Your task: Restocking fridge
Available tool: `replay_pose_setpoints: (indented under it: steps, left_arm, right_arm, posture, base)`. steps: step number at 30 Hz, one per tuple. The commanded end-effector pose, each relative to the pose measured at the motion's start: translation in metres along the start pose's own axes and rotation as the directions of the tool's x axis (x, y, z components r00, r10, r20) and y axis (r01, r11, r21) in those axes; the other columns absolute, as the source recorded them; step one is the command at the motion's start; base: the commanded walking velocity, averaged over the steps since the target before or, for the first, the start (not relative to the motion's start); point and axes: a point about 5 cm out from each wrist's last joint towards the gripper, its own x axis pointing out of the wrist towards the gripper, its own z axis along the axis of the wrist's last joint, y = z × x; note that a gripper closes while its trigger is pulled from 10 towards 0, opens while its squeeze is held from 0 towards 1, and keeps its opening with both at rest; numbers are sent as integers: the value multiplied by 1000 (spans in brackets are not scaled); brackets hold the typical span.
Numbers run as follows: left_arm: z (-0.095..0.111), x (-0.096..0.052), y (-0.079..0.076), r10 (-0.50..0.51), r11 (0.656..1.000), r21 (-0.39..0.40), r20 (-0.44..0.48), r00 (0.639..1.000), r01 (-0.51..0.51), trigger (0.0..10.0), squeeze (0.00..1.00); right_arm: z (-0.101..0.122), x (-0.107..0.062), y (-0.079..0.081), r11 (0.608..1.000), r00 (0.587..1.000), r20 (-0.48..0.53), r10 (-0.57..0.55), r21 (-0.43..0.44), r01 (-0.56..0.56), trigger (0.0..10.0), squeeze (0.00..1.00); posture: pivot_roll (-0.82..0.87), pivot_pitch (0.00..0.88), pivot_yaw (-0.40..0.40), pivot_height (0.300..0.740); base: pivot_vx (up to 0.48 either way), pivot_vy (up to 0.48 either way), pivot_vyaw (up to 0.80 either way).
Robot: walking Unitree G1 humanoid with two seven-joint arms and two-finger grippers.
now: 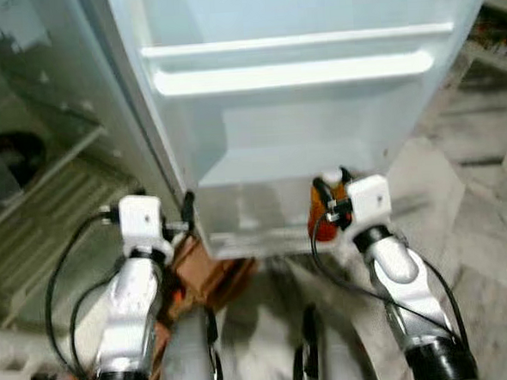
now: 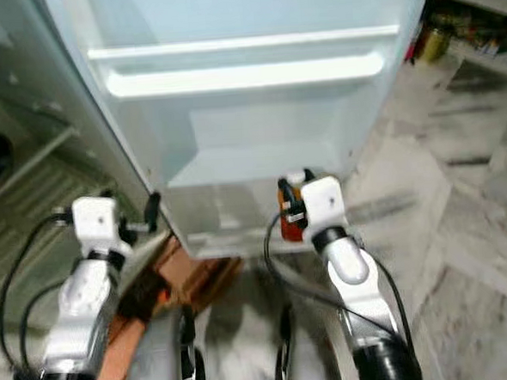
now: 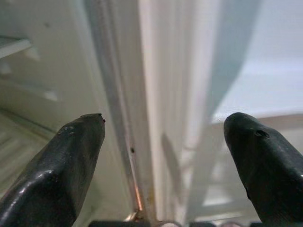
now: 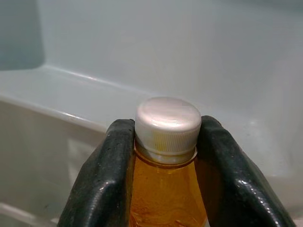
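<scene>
My right gripper (image 4: pixel 165 142) is shut on the neck of an orange drink bottle (image 4: pixel 165 198) with a white cap (image 4: pixel 168 123). It holds the bottle (image 1: pixel 322 216) upright at the right end of the lowest bin (image 1: pixel 264 215) in the open fridge door (image 1: pixel 300 110), just outside its translucent front wall. My left gripper (image 3: pixel 165 156) is open, its fingertips (image 3: pixel 75 156) either side of the door's hinge edge (image 1: pixel 186 213), touching nothing.
White door shelves (image 1: pixel 298 67) run across above the bin. The fridge interior with wire racks (image 1: pixel 48 211) lies to the left. A brown cardboard box (image 1: pixel 211 274) sits on the marble floor (image 1: pixel 478 193) under the door. Cluttered shelves (image 2: pixel 467 22) stand at far right.
</scene>
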Motion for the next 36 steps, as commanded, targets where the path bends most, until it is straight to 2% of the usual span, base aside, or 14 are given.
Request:
replay_pose_setpoints:
  steps: [1,8,17,20,26,27,30,36]
  left_arm:
    - [-3,-3,7,23,1000,10,-17,1000,-23,10000,0]
    - [-3,-2,7,25,1000,12,-17,1000,-25,10000,0]
    - [-1,-5,8,31,999,17,-17,999,-31,10000,0]
    - [0,-11,12,45,999,31,-20,999,-45,10000,0]
    - [-2,-30,24,64,996,62,-53,997,-61,10000,0]
    - [0,-33,27,60,994,96,-51,997,-54,10000,0]
    - [4,-37,29,45,991,125,-40,998,-40,10000,0]
    - [13,-44,30,42,991,130,-38,998,-36,10000,0]
  right_arm:
    - [6,1,5,1000,999,32,26,17,-26,10000,0]
    - [9,4,15,993,993,46,107,50,-109,10000,0]
    - [12,6,24,987,986,68,152,50,-156,10000,0]
    - [14,11,27,985,982,85,169,31,-172,10000,0]
    - [19,20,30,980,974,108,197,-17,-196,10000,0]
    - [22,25,31,975,967,125,221,-52,-216,10000,0]
    - [26,31,33,970,961,140,239,-76,-231,10000,0]
    - [32,48,26,965,958,163,238,-149,-215,10000,0]
  posture:
    - [63,118,-19,626]
    - [68,123,-18,626]
    - [81,149,-10,566]
    - [93,177,-2,546]
    - [114,228,10,546]
    - [120,242,14,546]
    - [132,262,19,546]
    - [159,304,29,546]
  base:
    - [0,0,0]
    - [0,0,0]
    - [0,0,0]
    - [0,0,0]
    - [0,0,0]
    - [0,0,0]
    - [0,0,0]
    - [0,0,0]
